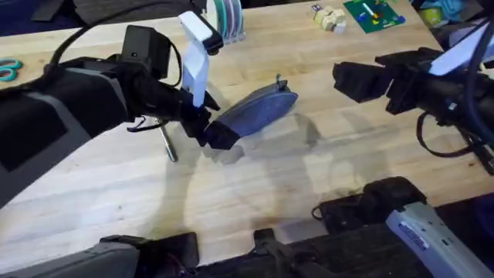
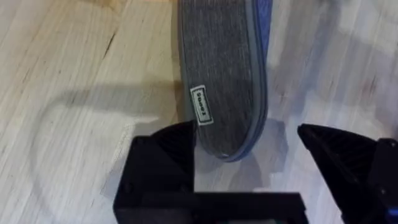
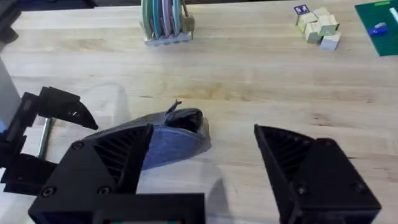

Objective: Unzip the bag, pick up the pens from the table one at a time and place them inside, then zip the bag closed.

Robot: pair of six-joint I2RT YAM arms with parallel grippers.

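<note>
Early in the job, by the look of it. Bag [image 1: 258, 110] lying on the desk [image 1: 324, 177] near the middle, zipper seemingly shut, dark pull tab [image 1: 279, 82] sticking up at the far end. Left tool [image 1: 214, 133] at the bag's near end, fingers spread wide in the wrist view, one finger [image 2: 165, 162] touching the fabric, nothing clamped. Right tool [image 3: 205, 168] hovering well apart on the right side, jaws open and empty, aimed toward the bag. One silvery pen [image 1: 168, 145] lying on the desk just beside the left arm, outside the bag. Likely left to do: unzipping, loading the pen and any others, zipping closed. Contents of the bag impossible to tell.
</note>
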